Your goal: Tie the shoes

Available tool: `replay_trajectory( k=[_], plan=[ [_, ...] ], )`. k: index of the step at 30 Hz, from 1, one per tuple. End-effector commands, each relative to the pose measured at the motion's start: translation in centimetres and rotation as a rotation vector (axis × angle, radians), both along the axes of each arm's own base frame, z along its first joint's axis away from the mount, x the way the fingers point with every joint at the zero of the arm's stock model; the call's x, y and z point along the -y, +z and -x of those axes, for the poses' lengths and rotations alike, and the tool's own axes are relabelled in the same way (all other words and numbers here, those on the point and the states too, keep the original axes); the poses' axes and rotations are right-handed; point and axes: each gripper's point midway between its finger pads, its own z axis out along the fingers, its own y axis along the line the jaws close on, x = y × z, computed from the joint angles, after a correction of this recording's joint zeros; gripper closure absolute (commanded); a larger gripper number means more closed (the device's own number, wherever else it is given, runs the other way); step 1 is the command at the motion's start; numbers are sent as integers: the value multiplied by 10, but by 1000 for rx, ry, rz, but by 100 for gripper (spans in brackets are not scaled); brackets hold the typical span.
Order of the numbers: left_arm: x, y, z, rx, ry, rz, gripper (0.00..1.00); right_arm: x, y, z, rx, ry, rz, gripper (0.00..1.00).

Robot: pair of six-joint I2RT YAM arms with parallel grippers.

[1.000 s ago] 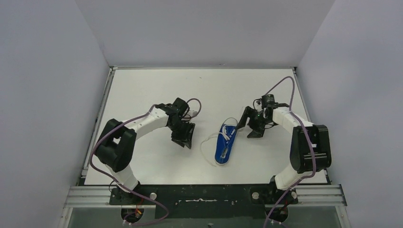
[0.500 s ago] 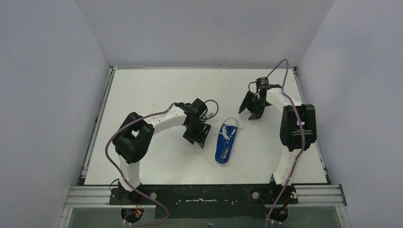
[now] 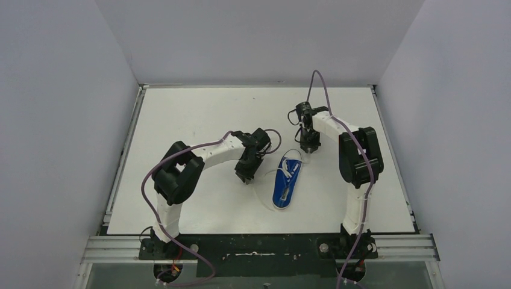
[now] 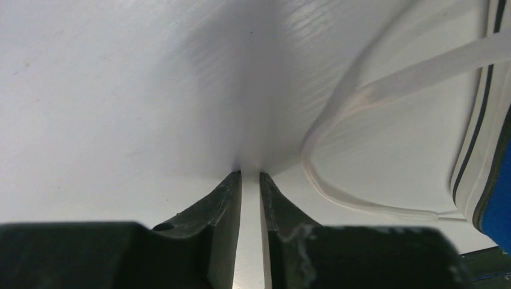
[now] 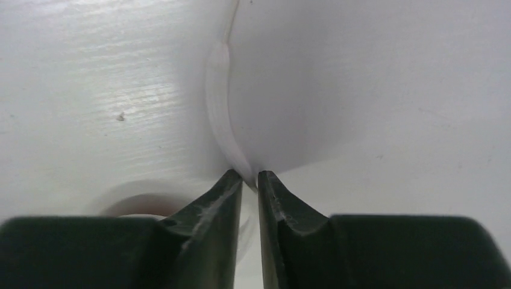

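Observation:
The shoe, a small blue sneaker with a white sole rim, lies in the middle of the table, and its edge shows in the left wrist view. Its thin white lace curls out on the left. My left gripper stands tip-down on the table just left of that lace loop. Its jaws are almost together, with only white showing in the slit. My right gripper is at the shoe's far end. There its jaws are closing on a strand of the lace.
The white table is enclosed by pale walls on the left, right and back. A metal rail carries the arm bases at the near edge. Purple cables arch above both arms.
Both arms swung in toward the shoe. The left one came down beside the left lace loop, the right one at the far end. Both grippers went from open to nearly closed.

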Motion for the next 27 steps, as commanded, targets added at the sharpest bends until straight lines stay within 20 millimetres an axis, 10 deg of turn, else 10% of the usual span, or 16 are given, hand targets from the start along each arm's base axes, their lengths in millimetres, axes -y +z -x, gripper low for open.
replay_trajectory(
  k=[1, 8, 13, 27],
  plan=[
    [-20, -14, 0, -2, 19, -110, 90, 30, 7, 1, 50, -15, 106, 88],
    [-33, 2, 18, -9, 2, -94, 99, 66, 16, 26, 25, -62, 38, 100],
    [-12, 33, 24, 20, 8, 122, 52, 57, 36, 66, 0, 12, -127, 100],
    [39, 10, 5, 23, 20, 133, 45, 42, 67, 120, 56, -6, -255, 100]
  ],
)
